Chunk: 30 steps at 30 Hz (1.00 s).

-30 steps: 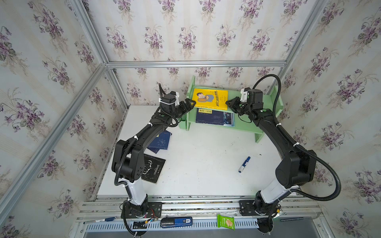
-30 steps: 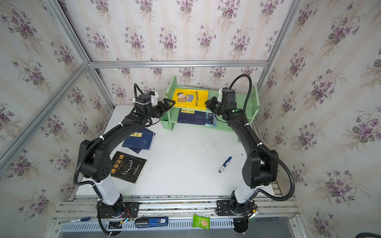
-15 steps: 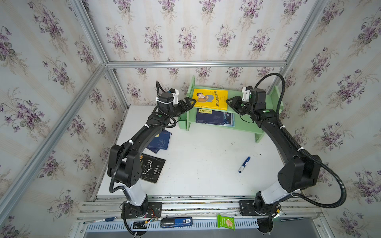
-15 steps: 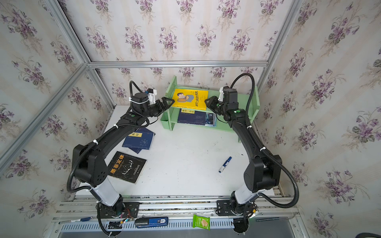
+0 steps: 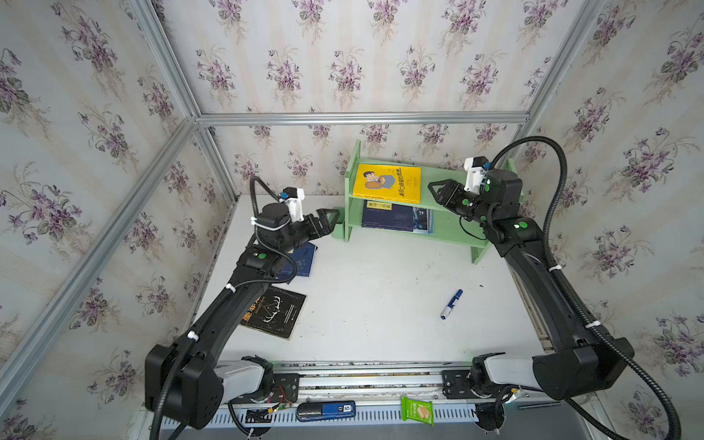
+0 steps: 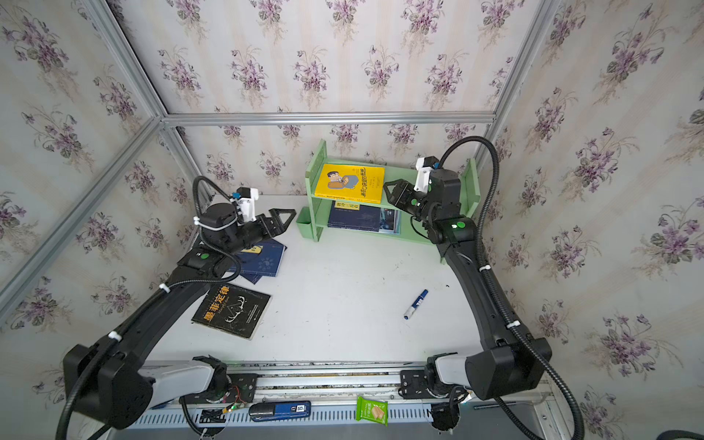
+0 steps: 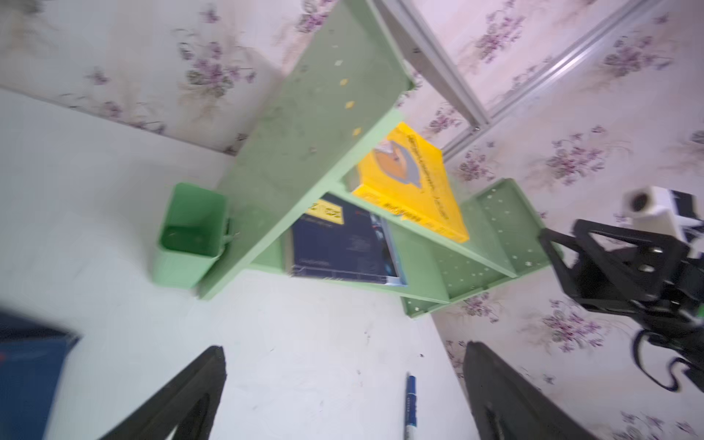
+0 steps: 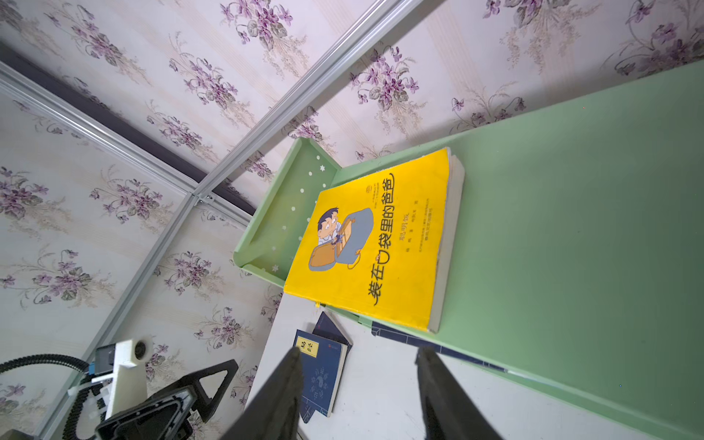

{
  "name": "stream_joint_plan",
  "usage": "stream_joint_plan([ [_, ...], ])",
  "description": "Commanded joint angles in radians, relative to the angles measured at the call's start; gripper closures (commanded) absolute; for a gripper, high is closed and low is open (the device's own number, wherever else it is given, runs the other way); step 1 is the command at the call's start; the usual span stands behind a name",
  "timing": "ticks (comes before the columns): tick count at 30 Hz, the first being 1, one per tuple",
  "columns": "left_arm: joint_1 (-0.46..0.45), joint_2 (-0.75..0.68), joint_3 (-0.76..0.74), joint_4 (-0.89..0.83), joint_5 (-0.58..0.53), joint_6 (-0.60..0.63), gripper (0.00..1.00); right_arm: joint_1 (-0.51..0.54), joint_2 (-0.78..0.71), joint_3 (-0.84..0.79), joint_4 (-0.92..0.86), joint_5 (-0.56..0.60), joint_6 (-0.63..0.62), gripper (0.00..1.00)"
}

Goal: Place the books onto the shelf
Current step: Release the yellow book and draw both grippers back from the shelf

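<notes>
1. Six books are in view by our count: three on the shelf and three on the white table.
2. One yellow book with a cartoon figure lies flat on the upper tier, at the left end, close to the upright side panel.
3. On the lower tier, one navy book with a yellow label lies flat on top of one white-and-blue magazine. Of the magazine we see only a strip at the right edge.
4. Two more navy books lie on the table, one over the other and a little crossed, partly under the left arm.
5. One black book with gold characters lies on the table nearer to the front, apart from the two navy ones.
6. One blue-and-white marker pen lies alone on the right part of the table, well apart from the shelf.
7. One small green cup is attached to the left side panel of the shelf.
8. The left gripper hovers above the table just beside this cup. Its two jaws stand wide apart and hold nothing.
9. The right gripper hovers near the upper tier, just beside the right edge of the yellow book. Its two jaws stand partly apart with nothing between them, and they do not touch the book.
</notes>
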Motion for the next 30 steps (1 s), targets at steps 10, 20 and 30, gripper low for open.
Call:
stream_joint_plan([
  [10,0.526,-0.066,-0.311,-0.170,-0.273,-0.087,0.01,0.151,-0.126,-0.086,-0.162,0.106,-0.115,0.25],
  [20,0.825,0.183,-0.359,-0.104,-0.197,-0.129,0.01,0.164,-0.249,-0.228,-0.204,0.125,-0.074,0.12],
  [30,0.858,0.222,-0.429,-0.036,-0.089,-0.191,0.01,0.167,-0.222,-0.331,-0.099,0.116,0.064,0.12],
])
